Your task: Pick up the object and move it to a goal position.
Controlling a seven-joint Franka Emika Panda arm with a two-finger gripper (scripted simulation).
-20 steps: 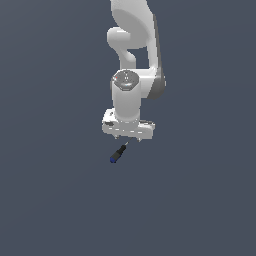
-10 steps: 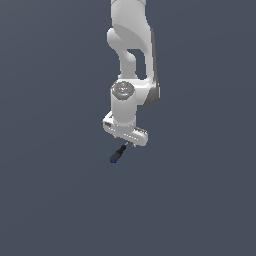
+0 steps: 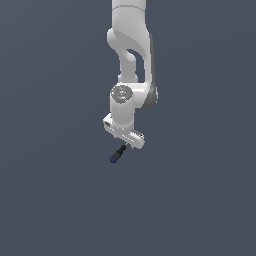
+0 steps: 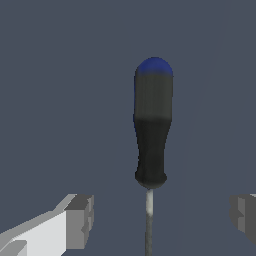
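Observation:
The object is a small screwdriver (image 3: 117, 154) with a black handle, a blue butt end and a thin grey shaft, lying on the dark grey floor. My gripper (image 3: 125, 141) hangs just above its shaft end, and the white hand hides the fingertips in the exterior view. In the wrist view the screwdriver (image 4: 151, 125) fills the middle, with its shaft running down between the two grey fingertips (image 4: 80, 220). The gripper (image 4: 162, 217) is open, both fingers stand well apart from the shaft, and nothing is held.
The floor (image 3: 200, 200) is a plain dark grey surface with no other objects or edges in view. The white arm (image 3: 131, 50) rises straight up above the hand.
The hand has turned about its vertical axis, so its finger bar now slants across the screwdriver's shaft, and it has sunk slightly. The screwdriver has not moved.

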